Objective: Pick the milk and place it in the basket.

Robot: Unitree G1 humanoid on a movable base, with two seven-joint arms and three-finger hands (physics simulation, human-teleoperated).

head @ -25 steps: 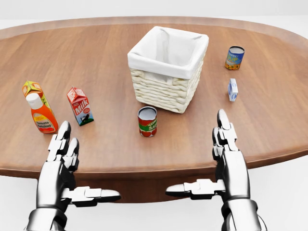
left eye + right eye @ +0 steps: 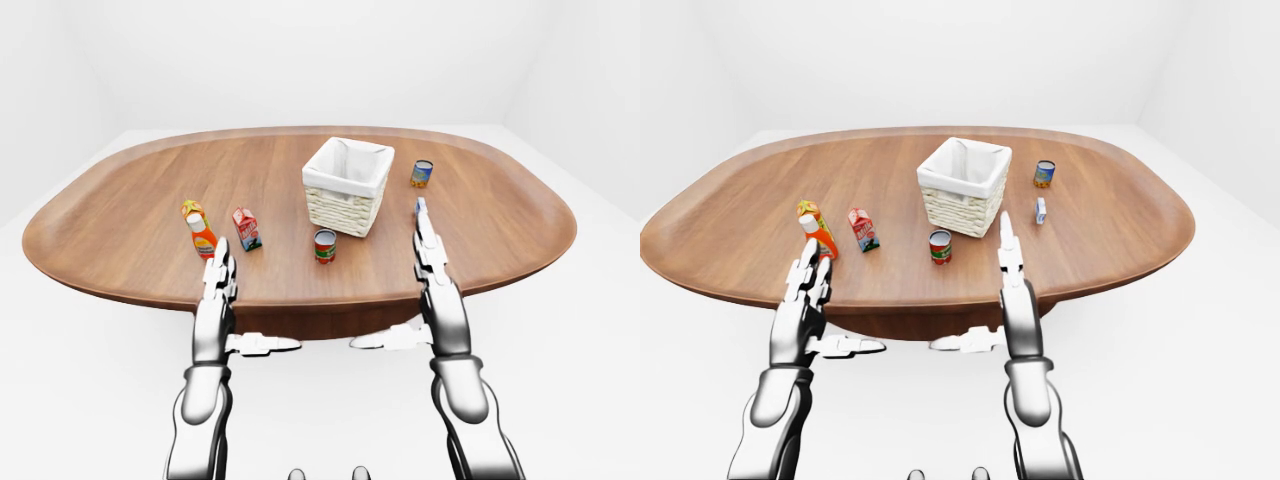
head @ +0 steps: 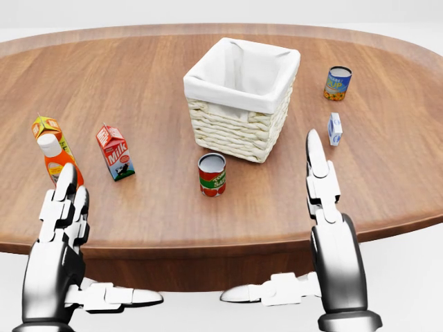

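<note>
A big brown oval desk (image 3: 159,207) holds everything. The milk (image 3: 115,151) is a small red and white carton that stands upright toward the left side of the head view, well apart from the basket (image 3: 241,97). The basket is woven, has a white cloth inside, and sits near the middle of the desk. Just left of the milk stands an orange bottle (image 3: 55,161) with a white cap, and a small orange and yellow carton (image 3: 46,127) peeks out right behind it. A red and green can (image 3: 212,174) stands just below the basket in the head view, close to it but not touching. On the right side sit a blue and yellow can (image 3: 337,82) and, lower down, a tiny blue and white carton (image 3: 335,128). The left robot hand (image 3: 61,214) is held up at the lower left with its fingers spread and straight — it holds nothing, and its tips cover the lower part of the orange bottle. The right robot hand (image 3: 324,194) is at the lower right, also flat and spread wide, thumb sticking out sideways — nothing is in it. Both hands hang over the near edge of the desk.
</note>
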